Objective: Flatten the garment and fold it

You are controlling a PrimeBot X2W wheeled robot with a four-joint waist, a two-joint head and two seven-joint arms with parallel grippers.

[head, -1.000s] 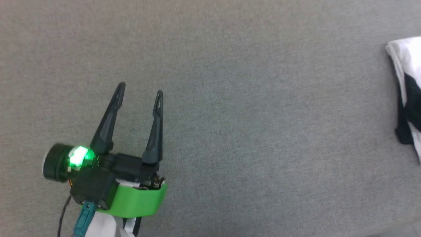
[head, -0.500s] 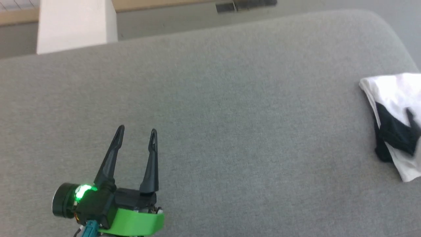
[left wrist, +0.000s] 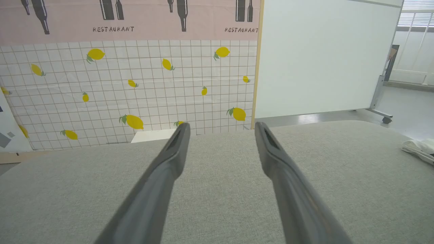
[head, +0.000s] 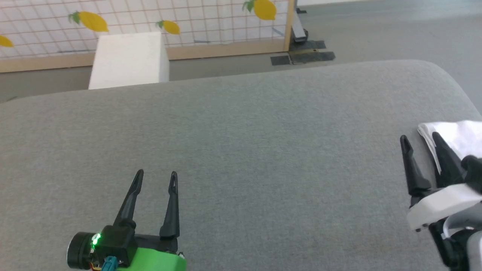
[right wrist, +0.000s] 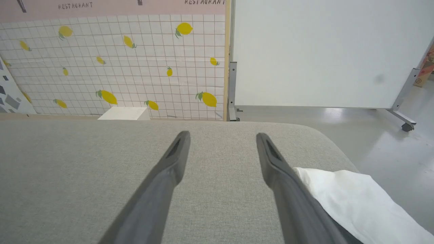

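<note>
The left end effector (head: 156, 172) hovers over the lower left of the grey fabric-covered tabletop (head: 263, 150). Its two dark fingers are spread moderately apart, released, with only bare grey cloth between them. Its green-shelled wrist sits at the bottom edge of the head view.

Beyond the tabletop's far edge stand a white box (head: 128, 60) and a gridded wall panel printed with lemons (head: 188, 19). To the right of the panel is a plain white board on a wheeled frame (right wrist: 322, 51).

The right end effector (head: 420, 136) is at the lower right of the head view, also released, its fingers parted about as wide as the left's and gripping nothing.

The garment (head: 459, 135) lies folded at the tabletop's right edge, near the rounded far corner, showing white cloth. In the right wrist view the outer finger (right wrist: 288, 189) overlaps the garment's near edge; whether it touches the cloth I cannot tell. The inner finger is over bare tabletop.
</note>
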